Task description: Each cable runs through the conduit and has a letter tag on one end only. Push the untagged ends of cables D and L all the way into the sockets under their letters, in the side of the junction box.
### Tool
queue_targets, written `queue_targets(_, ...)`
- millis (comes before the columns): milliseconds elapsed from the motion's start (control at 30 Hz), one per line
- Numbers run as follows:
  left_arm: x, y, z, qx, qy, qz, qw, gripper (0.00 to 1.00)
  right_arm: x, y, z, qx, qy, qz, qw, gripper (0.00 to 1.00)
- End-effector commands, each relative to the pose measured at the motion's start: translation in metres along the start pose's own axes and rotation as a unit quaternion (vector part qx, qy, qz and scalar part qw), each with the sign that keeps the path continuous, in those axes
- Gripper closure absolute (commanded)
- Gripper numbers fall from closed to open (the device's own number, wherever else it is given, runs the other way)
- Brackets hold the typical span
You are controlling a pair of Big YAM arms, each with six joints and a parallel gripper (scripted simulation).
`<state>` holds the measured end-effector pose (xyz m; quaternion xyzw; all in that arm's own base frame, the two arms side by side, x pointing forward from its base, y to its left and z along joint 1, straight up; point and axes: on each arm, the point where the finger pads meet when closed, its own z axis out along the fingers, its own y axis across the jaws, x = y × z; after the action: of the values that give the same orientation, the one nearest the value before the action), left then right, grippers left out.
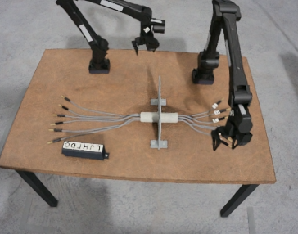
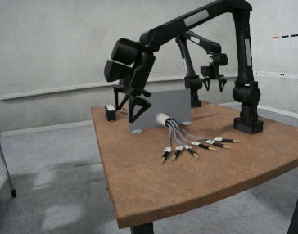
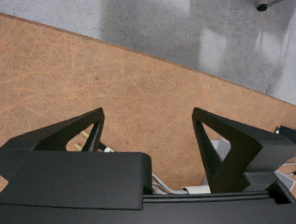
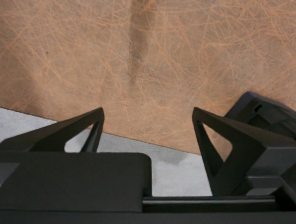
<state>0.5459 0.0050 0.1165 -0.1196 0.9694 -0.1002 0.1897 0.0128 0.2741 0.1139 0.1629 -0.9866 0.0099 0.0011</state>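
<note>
- Over the tagged-end side: left gripper [image 1: 223, 144] [image 2: 124, 115] [image 3: 148, 109], open, nothing held.
- Beyond the upright plate [image 1: 160, 135] [image 3: 223, 148]: right gripper [image 1: 143, 51] [image 2: 214, 91] [image 4: 148, 109], high, open.
- Junction box [image 1: 83, 155] [image 2: 110, 114] [image 3: 287, 133]: on table, near the untagged ends [image 1: 59, 130].

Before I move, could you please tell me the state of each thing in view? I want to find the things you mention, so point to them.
Left gripper [image 1: 223, 146] [image 2: 124, 115] [image 3: 148, 109]: open
Right gripper [image 1: 142, 51] [image 2: 214, 90] [image 4: 148, 109]: open
Junction box [image 1: 83, 154] [image 2: 111, 114] [image 3: 288, 133]: on the table, nothing plugged in
Untagged ends [image 1: 66, 99]: loose, fanned out
Tagged ends [image 1: 223, 111] [image 2: 178, 153] [image 3: 103, 147]: loose, fanned out
Conduit [image 1: 169, 118] [image 2: 161, 119] [image 3: 198, 190]: cables threaded through
Grey plate [image 1: 160, 137] [image 2: 173, 103] [image 3: 221, 148]: upright
</note>
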Motion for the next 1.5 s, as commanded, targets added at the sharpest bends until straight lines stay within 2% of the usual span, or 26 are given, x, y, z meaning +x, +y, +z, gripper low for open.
queue_targets(0,-0.004,-0.002,-0.004,0.001,-0.006,0.001,1.000,0.00,-0.001,0.002,-0.003,-0.004,-0.001,0.000,1.000,0.00)
queue_targets(567,-0.004,-0.002,-0.004,0.001,-0.006,0.001,1.000,0.00,-0.001,0.002,-0.003,-0.004,-0.001,0.000,1.000,0.00)
queue_targets(633,0.004,0.000,-0.008,0.001,-0.011,0.010,1.000,0.00,0.000,-0.014,0.002,0.007,0.002,-0.001,1.000,0.00)
queue_targets(800,0.028,0.014,-0.020,-0.010,-0.029,0.025,0.999,0.00,-0.015,-0.053,-0.005,0.015,-0.016,0.004,1.000,0.00)
queue_targets(967,0.084,0.035,-0.045,-0.035,-0.061,0.052,0.996,0.00,-0.046,-0.126,-0.021,0.029,-0.064,0.010,0.998,0.00)
queue_targets(1033,0.101,0.042,-0.053,-0.043,-0.071,0.059,0.995,0.00,-0.060,-0.141,-0.035,0.024,-0.088,0.014,0.996,0.00)
queue_targets(1100,0.101,0.042,-0.053,-0.043,-0.071,0.059,0.995,0.00,-0.060,-0.141,-0.035,0.024,-0.088,0.014,0.996,0.00)
queue_targets(1333,0.156,0.062,-0.075,-0.068,-0.094,0.078,0.990,0.00,-0.101,-0.209,-0.051,0.035,-0.146,0.050,0.987,0.00)
queue_targets(1367,0.162,0.064,-0.078,-0.070,-0.096,0.080,0.990,0.00,-0.111,-0.216,-0.065,0.033,-0.163,0.058,0.984,0.00)
queue_targets(1467,0.180,0.070,-0.084,-0.078,-0.098,0.084,0.989,0.00,-0.127,-0.243,-0.069,0.041,-0.176,0.076,0.981,0.00)
